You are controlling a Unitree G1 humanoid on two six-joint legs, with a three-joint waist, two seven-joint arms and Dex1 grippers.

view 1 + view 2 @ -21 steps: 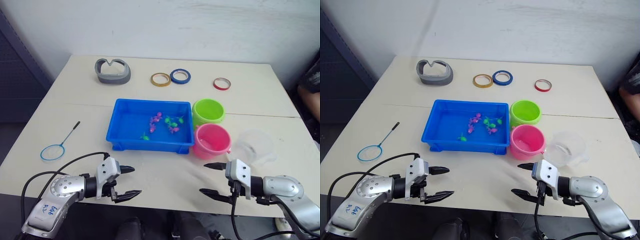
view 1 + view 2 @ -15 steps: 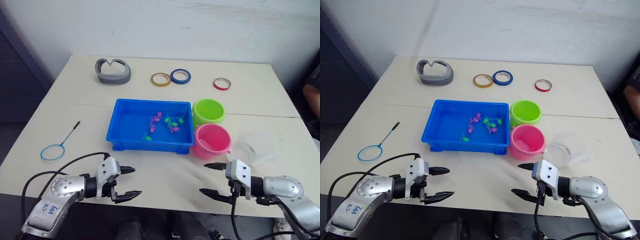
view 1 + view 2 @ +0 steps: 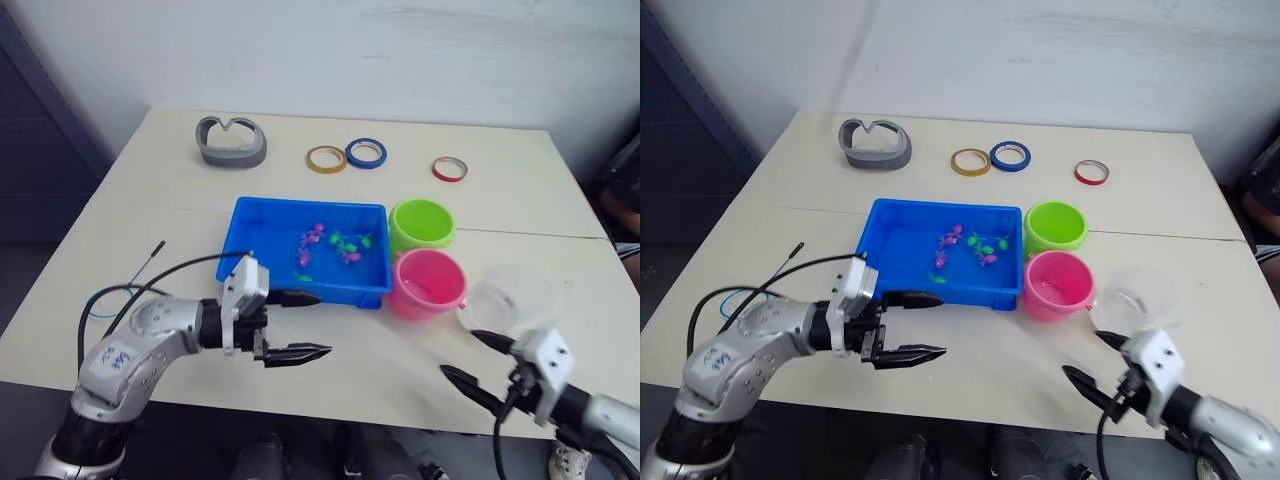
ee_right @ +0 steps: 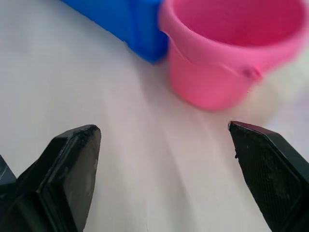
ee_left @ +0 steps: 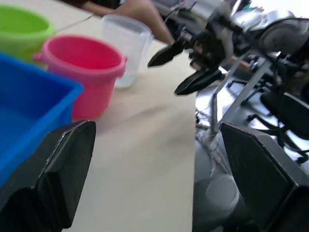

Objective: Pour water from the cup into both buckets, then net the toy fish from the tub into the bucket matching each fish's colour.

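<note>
Nearest, both arms hover empty over the table's front edge: the right gripper [image 3: 478, 362] with fingers spread, just short of the clear cup [image 3: 507, 297]; the left gripper [image 3: 298, 325], also spread, by the front of the blue tub [image 3: 262, 232]. Judging by this, pouring has not begun; next the right gripper likely must reach forward and close on the cup without crushing it. Beyond stand the pink bucket [image 3: 429, 283] and green bucket [image 3: 420, 223]. Fish [image 3: 333, 243] lie in the tub. Scrawled writing on the left forearm is unreadable.
</note>
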